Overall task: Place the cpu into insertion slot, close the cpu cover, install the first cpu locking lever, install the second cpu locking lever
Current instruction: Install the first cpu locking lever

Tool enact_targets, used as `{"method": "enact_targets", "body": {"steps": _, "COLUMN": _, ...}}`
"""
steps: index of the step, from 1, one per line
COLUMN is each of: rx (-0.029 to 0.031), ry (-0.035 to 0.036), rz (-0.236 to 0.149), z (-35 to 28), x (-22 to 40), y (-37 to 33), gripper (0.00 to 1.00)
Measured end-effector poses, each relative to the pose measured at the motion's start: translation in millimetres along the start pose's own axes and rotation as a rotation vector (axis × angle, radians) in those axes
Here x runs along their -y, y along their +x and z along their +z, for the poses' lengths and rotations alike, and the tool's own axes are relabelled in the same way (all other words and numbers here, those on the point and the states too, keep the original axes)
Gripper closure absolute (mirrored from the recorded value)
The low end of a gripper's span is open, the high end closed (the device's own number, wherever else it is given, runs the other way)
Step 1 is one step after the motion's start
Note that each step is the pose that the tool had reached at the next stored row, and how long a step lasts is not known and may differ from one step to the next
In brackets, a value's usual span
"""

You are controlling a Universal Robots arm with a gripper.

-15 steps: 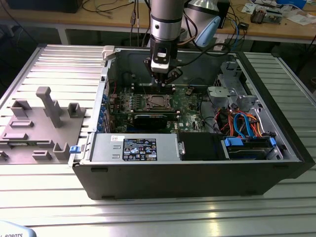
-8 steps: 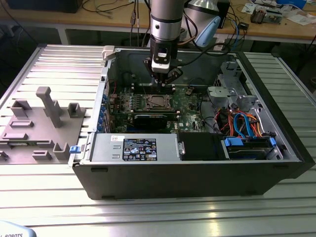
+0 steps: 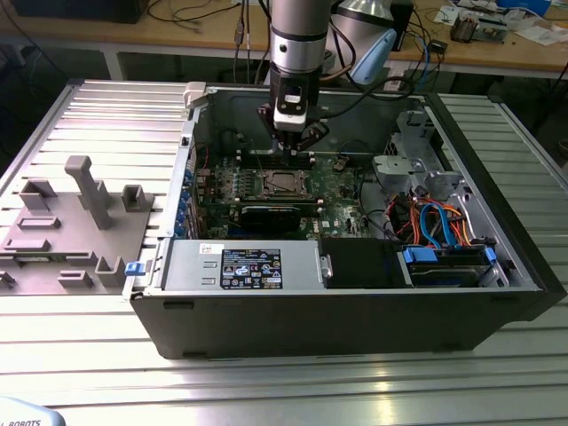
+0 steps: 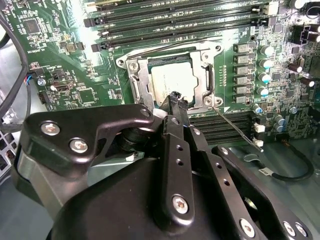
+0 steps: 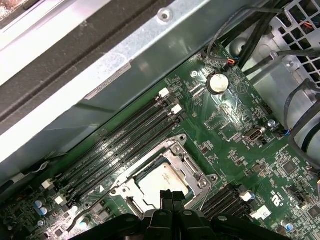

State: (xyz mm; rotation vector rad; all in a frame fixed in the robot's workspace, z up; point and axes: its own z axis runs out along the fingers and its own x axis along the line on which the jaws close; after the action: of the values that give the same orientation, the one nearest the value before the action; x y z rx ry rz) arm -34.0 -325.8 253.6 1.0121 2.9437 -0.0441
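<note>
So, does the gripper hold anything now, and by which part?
Nothing, as far as it shows: the gripper is shut and empty, just above the cpu framed by the cpu cover.

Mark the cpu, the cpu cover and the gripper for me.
cpu (image 4: 172, 79): second wrist view, middle of its silver top.
cpu cover (image 4: 140, 85): second wrist view, a side bar of the metal frame around the cpu.
gripper (image 5: 172, 195): first wrist view, midway between its fingertips, at the cpu's edge.

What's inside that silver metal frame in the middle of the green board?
A dull silver cpu shows through the cpu cover's square opening. Whatever lies beneath the cpu is hidden by it, and the gripper hides one edge of the cpu.
</note>
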Motion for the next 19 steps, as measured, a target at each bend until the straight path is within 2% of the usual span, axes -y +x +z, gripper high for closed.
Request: {"method": "enact_targets", "body": {"steps": 19, "rx": 0.0008, "ry": -0.0017, "rz": -0.047, "z": 0.0, "x": 0.0, "y": 0.0, "gripper": 0.89}}
